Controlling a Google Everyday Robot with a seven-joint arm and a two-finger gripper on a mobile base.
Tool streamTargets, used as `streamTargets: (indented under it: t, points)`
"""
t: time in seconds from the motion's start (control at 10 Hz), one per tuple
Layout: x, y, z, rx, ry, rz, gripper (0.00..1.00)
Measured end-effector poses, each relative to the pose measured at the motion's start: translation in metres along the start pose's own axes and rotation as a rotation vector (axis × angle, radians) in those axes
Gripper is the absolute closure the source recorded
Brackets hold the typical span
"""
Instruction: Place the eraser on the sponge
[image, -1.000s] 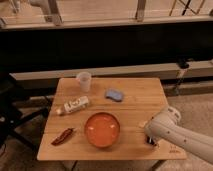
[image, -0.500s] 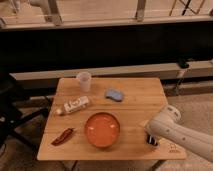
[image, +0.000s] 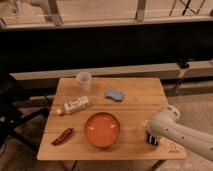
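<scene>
Black eraser (image: 152, 140) at claw (image: 149, 134), table's (image: 135, 95) right

Very little has moved: the only shift is at the desk's (image: 135, 87) front right corner, where the white arm (image: 175, 131) reaches in from the right. Its gripper (image: 150, 134) has settled slightly lower over the desk edge than a second ago. The eraser (image: 152, 140) at its tip was then a dim dark patch under the arm, and now shows more plainly as a black striped block well to the right of the orange bowl (image: 102, 130)
</scene>
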Motion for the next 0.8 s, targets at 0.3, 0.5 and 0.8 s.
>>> streamTargets:
  t: [0.3, 0.5, 0.8]
  points:
    - [0.0047, 0.0013, 0.0023, -0.006, 0.006, 0.005, 0.20]
    - [0.0057, 0.0000, 0.0051, -0.014, 0.010, 0.008, 0.20]
    - [0.0063, 0.0018, 0.0099, -0.032, 0.017, 0.012, 0.20]
